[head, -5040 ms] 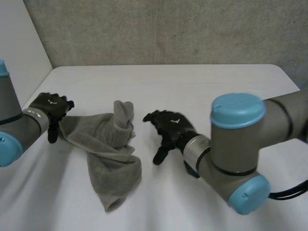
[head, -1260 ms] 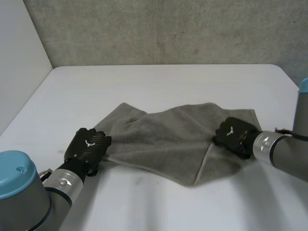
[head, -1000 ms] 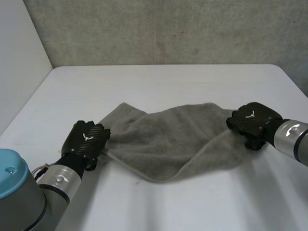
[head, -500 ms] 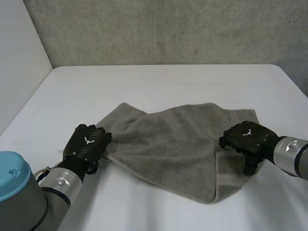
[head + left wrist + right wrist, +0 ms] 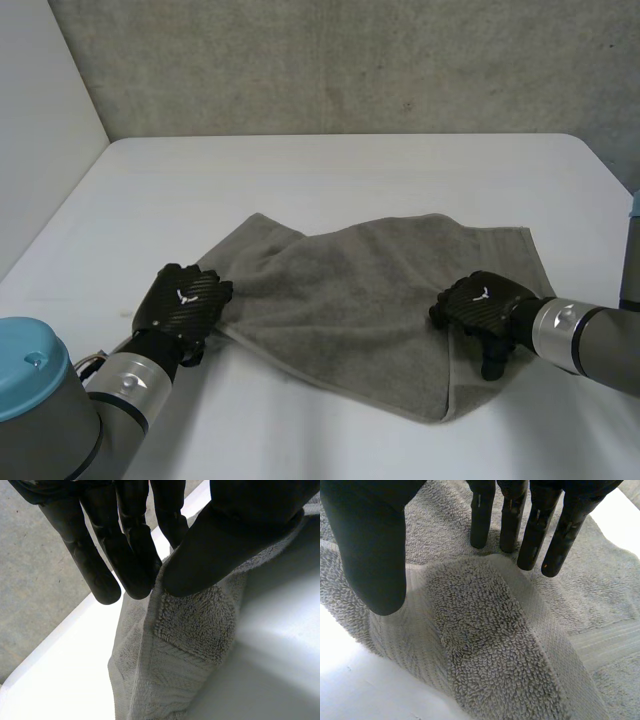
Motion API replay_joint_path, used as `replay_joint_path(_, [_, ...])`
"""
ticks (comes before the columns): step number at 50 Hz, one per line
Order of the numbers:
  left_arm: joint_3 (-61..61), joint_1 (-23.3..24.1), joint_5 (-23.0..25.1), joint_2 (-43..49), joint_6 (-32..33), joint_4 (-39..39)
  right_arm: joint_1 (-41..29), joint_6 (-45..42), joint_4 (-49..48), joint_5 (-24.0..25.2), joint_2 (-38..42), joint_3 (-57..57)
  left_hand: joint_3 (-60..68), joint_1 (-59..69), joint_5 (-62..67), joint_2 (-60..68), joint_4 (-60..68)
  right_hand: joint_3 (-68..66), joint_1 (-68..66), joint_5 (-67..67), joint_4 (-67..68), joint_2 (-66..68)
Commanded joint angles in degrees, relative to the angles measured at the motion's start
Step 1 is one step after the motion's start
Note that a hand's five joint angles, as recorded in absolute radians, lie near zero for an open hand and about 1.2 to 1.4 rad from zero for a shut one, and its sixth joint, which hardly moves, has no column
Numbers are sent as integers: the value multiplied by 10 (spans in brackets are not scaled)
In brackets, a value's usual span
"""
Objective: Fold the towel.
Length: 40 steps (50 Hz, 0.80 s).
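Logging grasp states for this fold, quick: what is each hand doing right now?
Left hand: shut, pinching a corner of the towel between thumb and fingers.
Right hand: open, straight fingers resting on the towel's folded-over edge.

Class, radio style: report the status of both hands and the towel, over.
Left hand pinches a corner of the towel. Right hand open, fingers pressing the folded-over edge. Towel partly folded on table. Nothing in the way.

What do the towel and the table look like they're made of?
The towel: grey terry cloth, probably cotton; looped pile and a flat woven border band show. The table: smooth matte white top, maybe laminate or painted board; unclear which.
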<state>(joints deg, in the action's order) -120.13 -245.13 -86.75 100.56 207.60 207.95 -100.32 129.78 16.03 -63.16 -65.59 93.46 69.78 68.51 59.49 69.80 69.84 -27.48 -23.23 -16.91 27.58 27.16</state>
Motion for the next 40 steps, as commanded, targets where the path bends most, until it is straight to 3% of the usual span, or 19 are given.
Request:
replay_joint_path(1, [0, -1, 0, 0, 0, 0, -1, -8, -5, -22, 25, -19, 102, 115, 105, 102, 102, -75, -117, -81, 74, 78])
replay_joint_path(9, [0, -1, 0, 0, 0, 0, 2, -21, -16, -49, 22, -18, 102, 115, 105, 102, 102, -167, -210, -173, 166, 171])
replay_joint_path(26, [0, 0, 1, 2, 0, 1, 6, -20, -7, -53, -21, 0, 102, 115, 105, 102, 102, -299, -341, -304, 298, 302])
replay_joint_path(32, [0, -1, 1, 13, 0, 1, 7, -22, 21, -52, -34, 2, 102, 115, 105, 102, 102, -525, -567, -530, 524, 528])
replay_joint_path(40, [7, -3, 2, 28, 0, 1, 30, -55, 72, -55, -36, -1, 102, 115, 105, 102, 102, -525, -568, -531, 524, 528])
